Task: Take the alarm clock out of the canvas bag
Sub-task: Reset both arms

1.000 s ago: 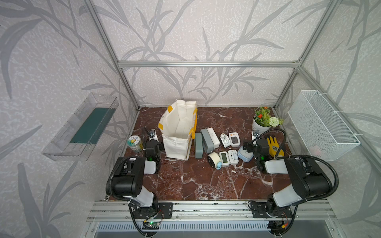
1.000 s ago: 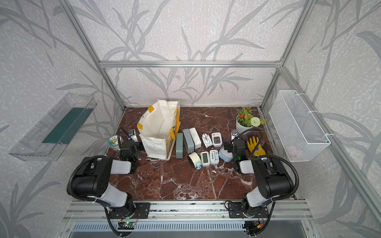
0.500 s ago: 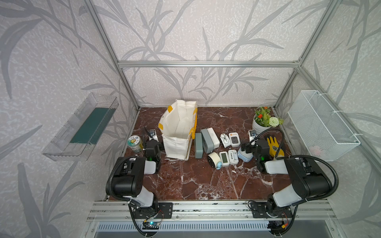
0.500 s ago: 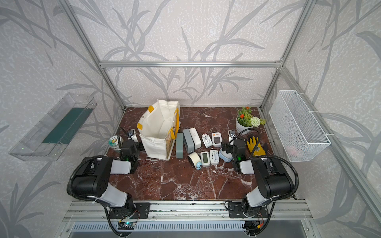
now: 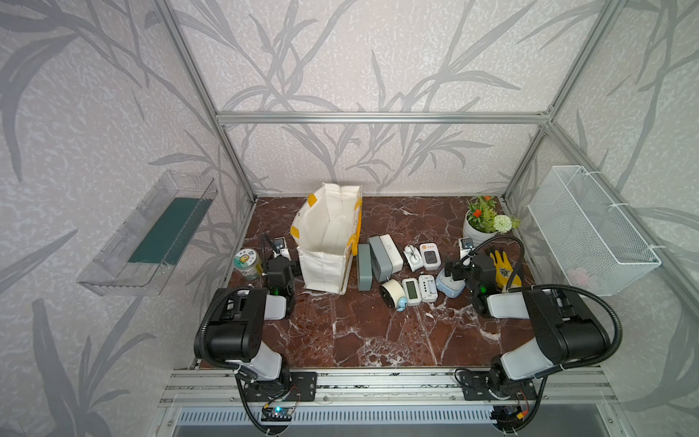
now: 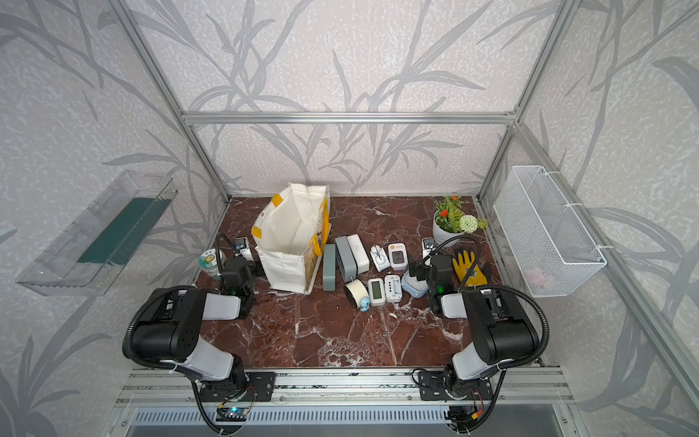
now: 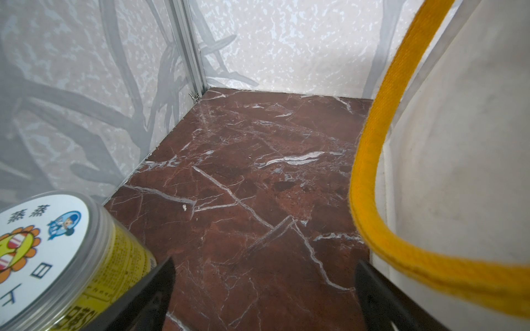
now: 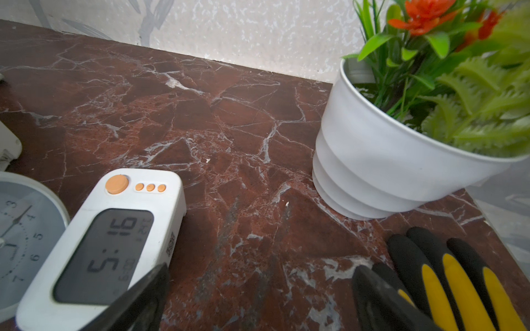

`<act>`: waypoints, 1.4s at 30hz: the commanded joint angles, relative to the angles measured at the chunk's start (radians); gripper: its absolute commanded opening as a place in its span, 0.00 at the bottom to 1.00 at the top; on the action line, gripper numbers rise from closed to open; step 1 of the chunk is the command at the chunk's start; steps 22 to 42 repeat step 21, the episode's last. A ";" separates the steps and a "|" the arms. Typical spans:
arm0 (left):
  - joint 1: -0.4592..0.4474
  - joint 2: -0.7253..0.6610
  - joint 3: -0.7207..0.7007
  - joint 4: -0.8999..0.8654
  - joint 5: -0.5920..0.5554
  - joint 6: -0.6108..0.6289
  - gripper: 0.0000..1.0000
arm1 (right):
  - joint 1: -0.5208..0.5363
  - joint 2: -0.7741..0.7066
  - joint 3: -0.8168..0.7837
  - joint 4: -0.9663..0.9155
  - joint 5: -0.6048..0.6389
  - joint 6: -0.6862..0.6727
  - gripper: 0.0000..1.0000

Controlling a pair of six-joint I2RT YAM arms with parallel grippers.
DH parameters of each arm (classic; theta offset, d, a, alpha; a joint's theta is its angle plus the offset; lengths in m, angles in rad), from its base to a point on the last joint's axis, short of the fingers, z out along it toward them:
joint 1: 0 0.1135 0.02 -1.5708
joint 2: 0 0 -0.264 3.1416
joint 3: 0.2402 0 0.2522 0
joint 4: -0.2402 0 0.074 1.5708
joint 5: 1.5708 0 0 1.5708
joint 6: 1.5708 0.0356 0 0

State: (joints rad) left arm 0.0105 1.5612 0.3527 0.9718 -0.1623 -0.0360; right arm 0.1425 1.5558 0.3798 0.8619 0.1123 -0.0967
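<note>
The canvas bag (image 5: 328,242) is standing upright with its mouth open on the left half of the table (image 5: 378,333), toward the back. Whether anything is lying inside it cannot be told from either top view. The left gripper (image 7: 263,275) is hovering low just beside the bag's near left corner, its jaws standing wide apart and holding nothing. In the left wrist view a yellow handle (image 7: 370,177) is hanging close by one finger and a can (image 7: 57,246) is standing close by the other. To the right of the bag a cluster of clocks (image 5: 410,291) is lying on the table, among them a white digital clock (image 8: 114,238) and a round dial clock (image 8: 17,235). The right gripper (image 8: 261,275) is hovering between that digital clock and a yellow-and-black glove (image 8: 447,283), its jaws likewise spread wide and gripping nothing. A flower pot (image 8: 372,160) is standing beyond it near the back right corner.
</note>
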 commanded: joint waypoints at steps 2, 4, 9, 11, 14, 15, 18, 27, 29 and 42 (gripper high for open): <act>0.003 0.005 0.009 0.004 0.007 0.015 0.99 | -0.004 -0.007 0.021 0.005 0.007 0.013 0.99; 0.003 0.007 0.009 0.005 0.007 0.015 0.99 | -0.004 -0.007 0.021 0.005 0.007 0.013 0.99; 0.003 0.006 0.009 0.004 0.007 0.015 0.99 | -0.004 -0.007 0.021 0.005 0.007 0.013 0.99; 0.003 0.006 0.010 0.004 0.008 0.015 0.99 | -0.004 -0.007 0.021 0.005 0.007 0.014 0.99; 0.003 0.007 0.010 0.003 0.007 0.015 0.99 | -0.005 -0.007 0.021 0.005 0.007 0.013 0.99; 0.004 0.007 0.013 -0.002 0.012 0.013 0.99 | -0.004 -0.007 0.021 0.005 0.007 0.014 0.99; 0.013 0.006 0.022 -0.019 0.038 0.008 0.99 | -0.006 -0.007 0.021 0.005 0.007 0.014 0.99; 0.026 0.005 0.023 -0.025 0.059 0.002 0.99 | -0.005 -0.007 0.021 0.005 0.007 0.014 0.99; 0.026 0.005 0.023 -0.025 0.059 0.002 0.99 | -0.005 -0.007 0.021 0.005 0.007 0.014 0.99; 0.026 0.005 0.023 -0.025 0.059 0.002 0.99 | -0.005 -0.007 0.021 0.005 0.007 0.014 0.99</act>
